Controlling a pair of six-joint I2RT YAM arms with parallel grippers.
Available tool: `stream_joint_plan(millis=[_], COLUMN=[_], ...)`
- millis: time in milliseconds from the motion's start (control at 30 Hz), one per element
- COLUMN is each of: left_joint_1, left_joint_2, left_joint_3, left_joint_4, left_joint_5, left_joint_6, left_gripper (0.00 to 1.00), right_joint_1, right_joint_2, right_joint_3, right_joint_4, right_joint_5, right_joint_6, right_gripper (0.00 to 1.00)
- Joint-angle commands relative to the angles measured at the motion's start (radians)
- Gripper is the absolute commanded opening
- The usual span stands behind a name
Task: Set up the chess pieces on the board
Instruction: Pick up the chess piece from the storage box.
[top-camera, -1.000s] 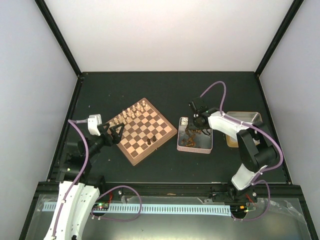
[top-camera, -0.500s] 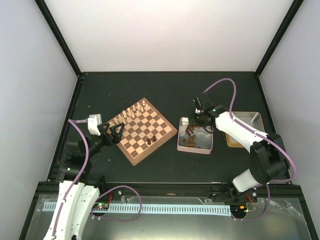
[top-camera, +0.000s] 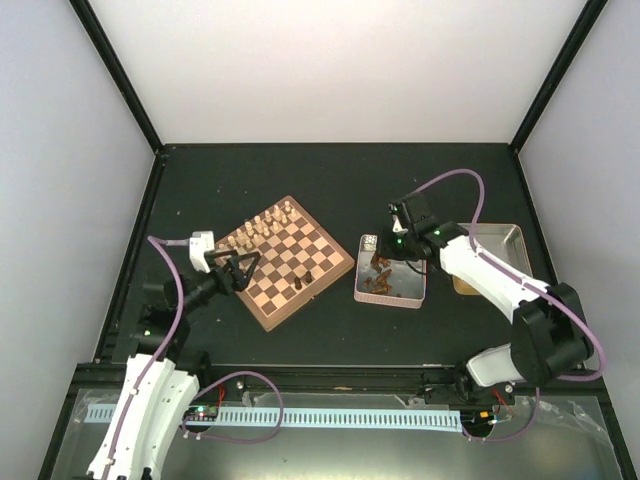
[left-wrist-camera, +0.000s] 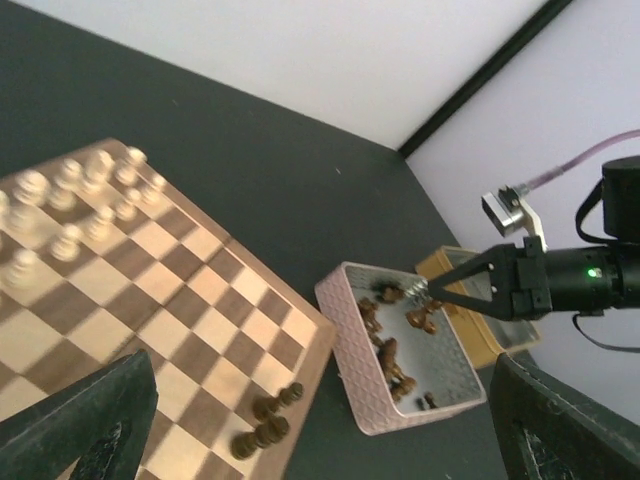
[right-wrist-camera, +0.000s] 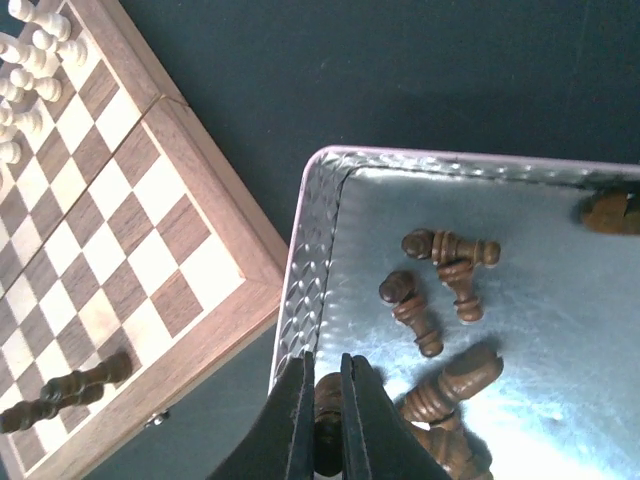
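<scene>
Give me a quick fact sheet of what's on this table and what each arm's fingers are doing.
board: checkered wood, left of centre on the dark table
pale pieces: standing along the board's far-left side
dark pieces on board: a few, near the edge facing the tin
tin: silvery, right of the board, with more loose brown ones lying inside
left fingers: open, empty, at the board's left edge
right fingers: shut on one dark piece, above the tin
</scene>
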Motion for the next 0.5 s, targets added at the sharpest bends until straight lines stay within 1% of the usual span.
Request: stream_joint_plan(millis=[0, 100, 200, 333, 467], left_joint_1=[-0.055, -0.171, -0.318, -0.51, -0.634], left_joint_2=[0.037, 0.084, 0.177, 0.366, 0.598], left_joint_3=[-0.03, -0.035, -0.028, 0.007, 0.099], left_joint_4=[0.163, 0.245, 0.34, 0.492, 0.58], left_joint_5=[0.101, 0.05, -0.041, -0.133, -0.195], left_joint_6=[-0.073, -0.08, -0.076, -0.055, -0.037], left_gripper=[0.92, 0.92, 0.91, 0.9, 0.86], right_joint_1=[-0.003, -0.003, -0.003, -0.003, -0.003], right_joint_2=[-0.078, -0.141, -0.203, -0.285, -0.373], right_joint_3=[-0.056, -0.094, -0.138, -0.181, -0.214], right_joint_4=[0.085, 0.121, 0.166, 0.204, 0.236], right_joint_5=[-0.055, -0.067, -0.076, -0.07, -0.069], right_joint_6=[0.12, 0.192, 0.282, 0.39, 0.485], right_gripper=[0.04, 0.04, 0.04, 0.04, 0.04])
